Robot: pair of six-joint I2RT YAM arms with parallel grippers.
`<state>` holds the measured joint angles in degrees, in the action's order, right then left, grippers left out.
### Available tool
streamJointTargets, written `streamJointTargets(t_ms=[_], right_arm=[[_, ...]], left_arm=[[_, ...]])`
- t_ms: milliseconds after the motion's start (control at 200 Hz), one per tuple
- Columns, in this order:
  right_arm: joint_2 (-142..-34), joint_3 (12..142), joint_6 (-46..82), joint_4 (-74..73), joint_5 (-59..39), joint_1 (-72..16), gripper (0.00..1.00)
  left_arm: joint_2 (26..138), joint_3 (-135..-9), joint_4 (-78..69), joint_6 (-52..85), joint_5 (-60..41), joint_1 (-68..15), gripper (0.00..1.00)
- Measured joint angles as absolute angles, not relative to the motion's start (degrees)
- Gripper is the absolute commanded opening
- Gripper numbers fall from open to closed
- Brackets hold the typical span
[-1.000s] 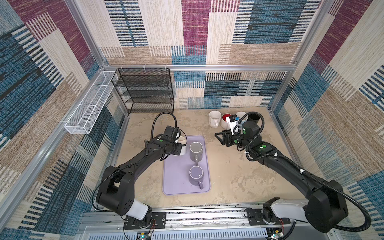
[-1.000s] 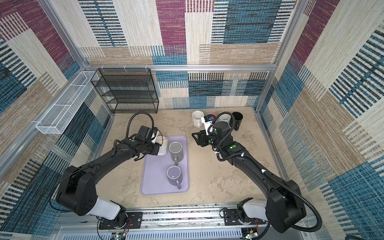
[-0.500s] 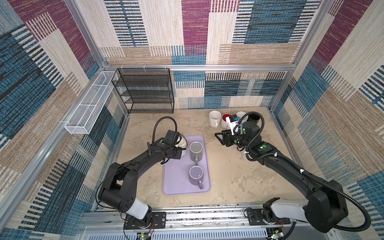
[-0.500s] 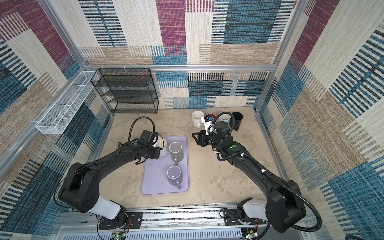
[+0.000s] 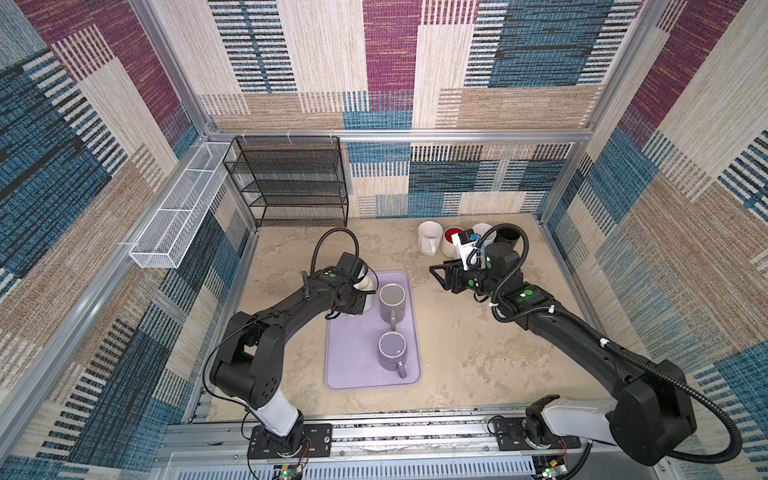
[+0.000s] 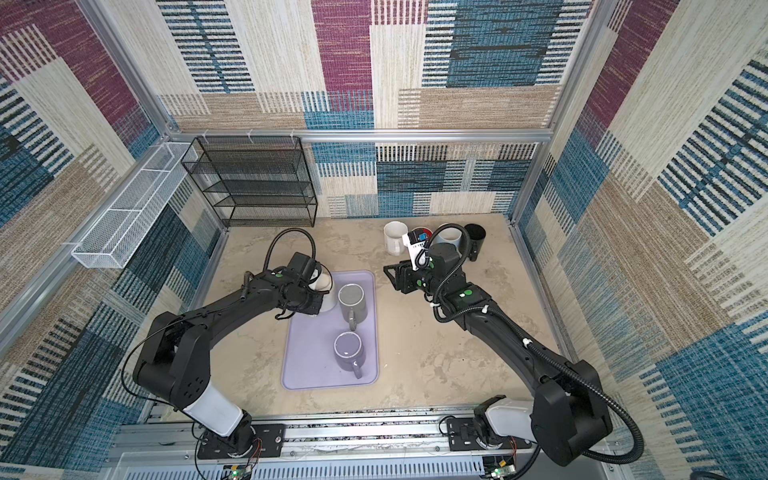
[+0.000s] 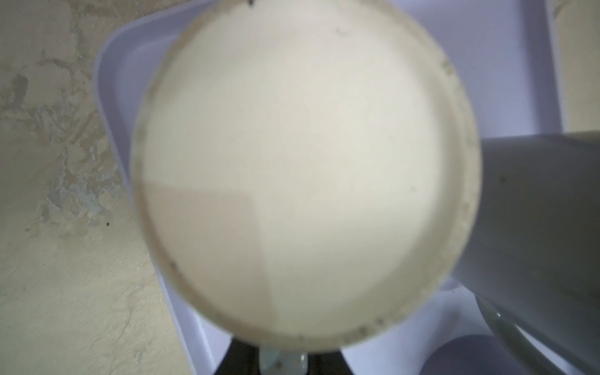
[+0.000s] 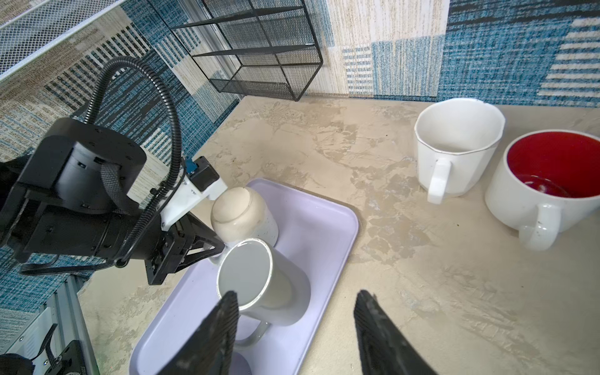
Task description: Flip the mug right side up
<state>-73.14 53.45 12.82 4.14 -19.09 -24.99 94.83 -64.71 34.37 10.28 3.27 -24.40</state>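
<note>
The cream mug [image 8: 240, 212] is at the far left corner of the lavender tray [image 5: 353, 374], base upward and tipped slightly. It is just beside the far grey mug [image 8: 259, 282], which is to its right. In both top views the left arm's wrist covers much of the cream mug, leaving only its pale base and part of its wall [image 5: 368, 286] [image 6: 323, 283] visible. In the left wrist view the blurred round base [image 7: 305, 168] fills most of the picture. I cannot tell whether its rim rests on the tray or hangs just clear of it.

The left tool [image 8: 215, 250] reaches in from the left, low at the mug's near side. Its fingers are pressed close together on a pale piece that looks like the mug's handle. That view shows the dark fingers meeting just below the base [image 7: 282, 360].

The right tool [image 8: 295, 311] hangs above the counter [image 5: 457, 353], to the right of the tray's far end and well apart from the cream mug. Its jaws [image 5: 438, 275] are spread about halfway and hold nothing. In a top view it points left toward the tray.

A near grey mug [image 5: 392, 351] is on the tray's near half. A white mug [image 8: 454, 149] and a red-lined mug [image 8: 548, 181] stand at the far right of the counter.
</note>
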Motion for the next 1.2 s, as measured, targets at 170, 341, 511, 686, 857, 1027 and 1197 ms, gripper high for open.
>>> streamJointTargets(t_ms=[170,341,511,686,857,1027,1197], right_arm=[[-73.12,53.45,12.80,4.16,-19.05,-24.99,0.60],[-73.10,53.45,12.78,4.19,-18.92,-24.99,0.60],[-73.10,53.45,12.78,4.19,-18.92,-24.99,0.60],[-73.06,53.45,12.78,4.21,-18.90,-24.99,0.60],[-72.88,53.45,12.78,4.23,-18.90,-24.99,0.60],[-72.66,53.45,12.78,4.23,-18.90,-24.99,0.60],[-72.66,53.45,12.78,4.21,-18.90,-25.02,0.60]], left_arm=[[96.40,-66.17,36.42,10.02,3.70,-24.40,0.21],[97.01,-67.68,38.79,9.85,4.12,-24.38,0.30],[98.30,-70.02,41.01,9.15,4.54,-24.38,0.34],[99.90,-72.16,42.68,8.54,4.58,-24.38,0.34],[101.41,-74.00,44.23,7.44,4.43,-24.38,0.32],[102.56,-74.37,44.64,7.29,4.03,-24.38,0.27],[103.24,-74.37,44.75,7.33,4.01,-24.38,0.25]])
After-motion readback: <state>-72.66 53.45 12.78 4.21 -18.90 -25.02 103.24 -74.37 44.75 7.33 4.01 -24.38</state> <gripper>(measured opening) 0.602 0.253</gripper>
